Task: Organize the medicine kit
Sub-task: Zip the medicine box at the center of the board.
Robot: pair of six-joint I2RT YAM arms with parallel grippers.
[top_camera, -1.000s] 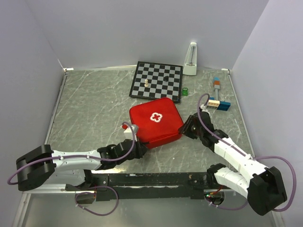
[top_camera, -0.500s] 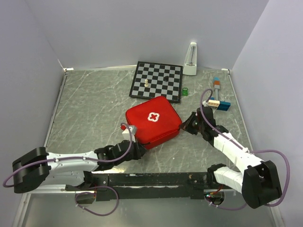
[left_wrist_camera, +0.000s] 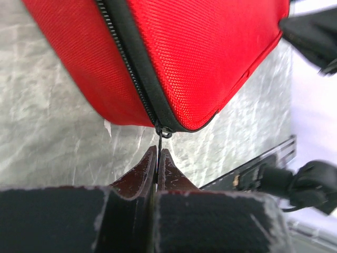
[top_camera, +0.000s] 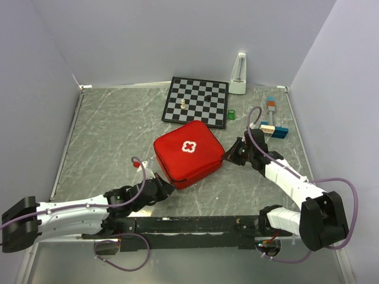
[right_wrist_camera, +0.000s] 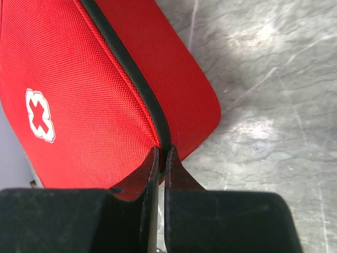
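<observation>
Red kit (top_camera: 188, 153) lies on the table (top_camera: 112, 136) just beside the chessboard (top_camera: 196, 100). Our left pincer (left_wrist_camera: 158, 158) pinches its zip pull (left_wrist_camera: 159, 141); our right pincer (right_wrist_camera: 162, 155) is closed at its corner seam. We should draw along the zip, not upward.

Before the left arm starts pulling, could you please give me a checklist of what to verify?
1. Left jaws shut on the zipper pull: ok.
2. Right jaws shut on the medicine kit at its corner seam: ok.
3. Zip open yet: not ok, closed wherever visible.
4. Kit apart from the chessboard: ok.
5. Slider runs freely: cannot tell.
</observation>
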